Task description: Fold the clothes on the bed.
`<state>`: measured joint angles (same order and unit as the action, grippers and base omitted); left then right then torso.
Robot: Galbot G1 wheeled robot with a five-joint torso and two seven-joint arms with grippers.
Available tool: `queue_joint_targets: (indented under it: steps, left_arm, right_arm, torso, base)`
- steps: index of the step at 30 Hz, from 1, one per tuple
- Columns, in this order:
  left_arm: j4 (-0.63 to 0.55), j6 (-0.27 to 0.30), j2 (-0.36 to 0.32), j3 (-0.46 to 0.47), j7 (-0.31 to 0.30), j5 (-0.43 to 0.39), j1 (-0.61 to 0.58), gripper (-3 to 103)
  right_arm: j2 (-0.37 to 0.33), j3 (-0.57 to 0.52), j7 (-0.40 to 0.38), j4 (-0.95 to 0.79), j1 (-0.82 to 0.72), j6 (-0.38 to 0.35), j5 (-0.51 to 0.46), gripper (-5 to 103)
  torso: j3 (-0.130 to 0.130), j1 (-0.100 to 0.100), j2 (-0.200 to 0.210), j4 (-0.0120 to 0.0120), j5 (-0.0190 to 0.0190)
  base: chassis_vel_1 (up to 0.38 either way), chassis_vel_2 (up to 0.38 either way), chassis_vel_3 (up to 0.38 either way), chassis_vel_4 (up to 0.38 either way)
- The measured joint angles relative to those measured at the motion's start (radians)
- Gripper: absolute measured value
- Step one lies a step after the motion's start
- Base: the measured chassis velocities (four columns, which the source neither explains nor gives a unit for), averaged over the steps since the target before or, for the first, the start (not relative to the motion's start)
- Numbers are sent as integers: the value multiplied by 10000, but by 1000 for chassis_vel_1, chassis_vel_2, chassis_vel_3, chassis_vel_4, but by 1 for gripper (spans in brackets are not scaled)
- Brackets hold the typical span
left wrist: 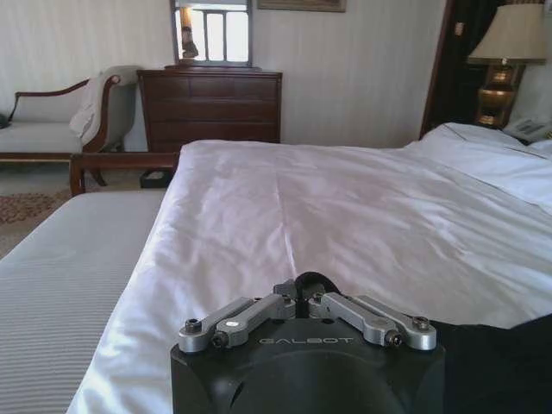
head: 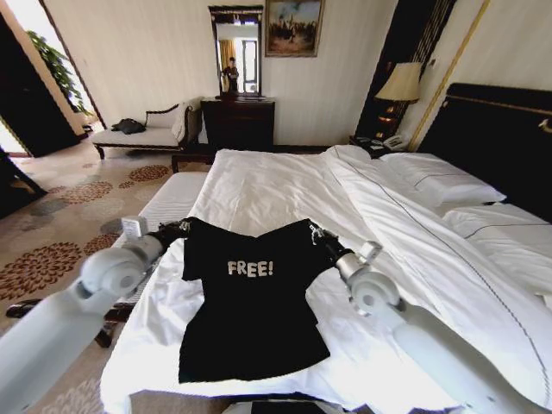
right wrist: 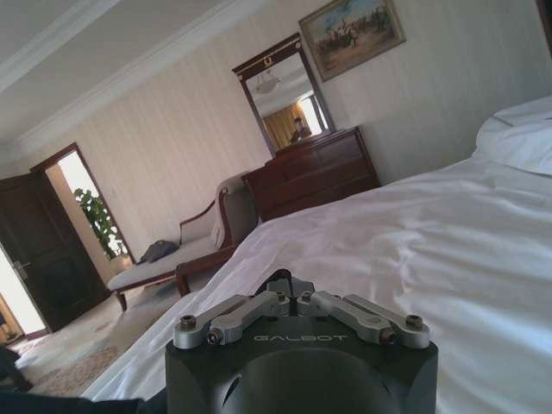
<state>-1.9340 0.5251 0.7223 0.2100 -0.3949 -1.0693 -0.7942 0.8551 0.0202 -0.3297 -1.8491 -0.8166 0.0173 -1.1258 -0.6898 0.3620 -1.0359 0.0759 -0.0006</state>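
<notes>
White bed (head: 259,185) — both grippers, left (head: 183,228) and right (head: 316,233), pinch the T-shirt (head: 250,302) shoulders.

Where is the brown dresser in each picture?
Head view: dresser top centre, at the far wall past the bed.
Left wrist view: dresser beyond the bed, beside the chaise.
Right wrist view: dresser between chaise and bed.
Shared landmark: the mirror above it.
</notes>
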Motion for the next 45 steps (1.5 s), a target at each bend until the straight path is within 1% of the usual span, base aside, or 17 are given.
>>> queue_joint_targets:
  steps: [2,3,6,7,8,12,13,15,18,24,28,29,31,33,38,41,45]
  left_arm:
    - [850,-125,773,-278,-18,456,420,2]
    - [850,-125,773,-278,-18,456,420,2]
    - [1932,-343,1807,-420,47,906,797,2]
    - [2177,-414,2036,-428,88,1013,860,2]
    - [2177,-414,2036,-428,88,1013,860,2]
    - [3155,-807,2962,-457,200,1360,1266,2]
    - [3155,-807,2962,-457,200,1360,1266,2]
    - [3703,-973,3336,-605,213,1440,1639,2]
    - [4341,-1164,3578,-940,277,1723,2110,2]
    - [5362,-1437,3941,-1368,335,2088,2765,2]
    - [6560,-1522,4416,-1464,369,2496,3227,2]
    - [6560,-1522,4416,-1464,369,2496,3227,2]
    - [7251,-1593,4717,-1464,466,2788,3399,2]
    - [7541,-1625,4861,-1456,526,2927,3462,2]
    - [8547,-1776,5740,-1358,641,3523,3665,2]
    - [8958,-1843,6032,-1365,726,3791,3811,2]
    - [9526,-1927,6364,-1467,872,4016,4108,2]
  right_arm:
    - [331,156,81,811,496,255,335,0]
    - [331,156,81,811,496,255,335,0]
    - [758,198,227,1934,1031,643,802,0]
    - [867,204,244,2192,1140,740,883,0]
    - [867,204,244,2192,1140,740,883,0]
    - [1428,206,284,3427,1651,1147,1294,0]
    - [1428,206,284,3427,1651,1147,1294,0]
    - [1797,140,286,4068,1937,1320,1490,0]
    - [2135,-13,283,4565,2088,1429,1716,0]
    - [2469,-193,253,4924,1928,1484,2088,0]
    - [2880,-379,-47,5479,1800,1487,2869,0]
    - [2880,-379,-47,5479,1800,1487,2869,0]
    - [3147,-460,-114,5996,1839,1512,3142,0]
    - [3287,-488,-90,6294,1895,1561,3225,0]
    - [3926,-523,360,7603,2168,1917,3516,0]
    - [4120,-480,529,8091,2316,2025,3672,0]
    - [4356,-404,661,8620,2531,2060,3727,0]
  torso:
    - [2,0,0,-4,1]
    - [2,0,0,-4,1]
    - [2,0,0,-1,-1]
    - [1,0,0,-2,1]
    - [1,0,0,-2,1]
    - [2,-2,-1,-2,1]
    - [2,-2,-1,-2,1]
    - [3,-2,-1,-5,2]
    - [3,-1,-2,-5,1]
    - [4,-3,-2,-2,1]
    - [4,-3,-3,0,0]
    - [4,-3,-3,0,0]
    - [3,-3,-2,-4,0]
    - [4,-3,-2,-4,0]
    - [4,-3,-2,-3,0]
    - [3,-3,-2,1,0]
    - [3,-2,-2,-4,1]
  base:
    - [0,0,0,0]
    - [0,0,0,0]
    - [0,0,0,0]
    - [0,0,0,0]
    - [0,0,0,0]
    - [0,0,0,0]
    - [0,0,0,0]
    - [0,0,0,0]
    - [0,0,0,0]
    - [0,0,0,0]
    - [0,0,0,0]
    - [0,0,0,0]
    - [0,0,0,0]
    - [0,0,0,0]
    - [0,0,0,0]
    - [0,0,0,0]
    - [0,0,0,0]
